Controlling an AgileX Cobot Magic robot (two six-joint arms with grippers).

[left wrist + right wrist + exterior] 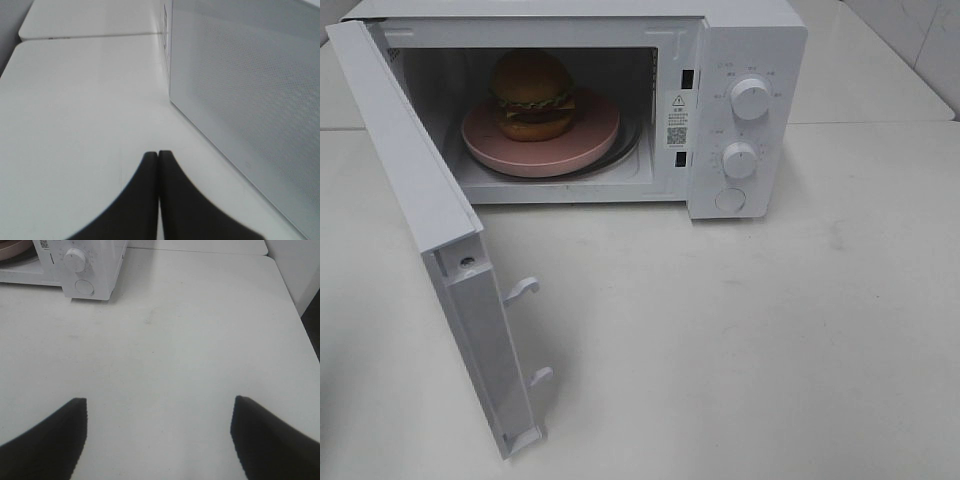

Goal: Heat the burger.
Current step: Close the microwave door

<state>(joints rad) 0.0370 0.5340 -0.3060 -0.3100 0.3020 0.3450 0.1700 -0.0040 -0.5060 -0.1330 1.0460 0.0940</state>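
Ahead, the burger [533, 95] sits on a plate [546, 160] in the open microwave [765, 45]; our left hand [158, 154] is pinched closed and empty, right hand [160, 402] wide.

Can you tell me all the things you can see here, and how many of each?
microwave: one, white, on the table, door swung open
burger: one, golden-brown buns, on the plate
plate: one, pink, inside the microwave
knobs: two, white, microwave front panel, one above the other
button: one, white, below the knobs
table: two joined tops, white, under the microwave
left gripper: one, black, shut, empty, beside the door
right gripper: one, black, open, empty, over the table
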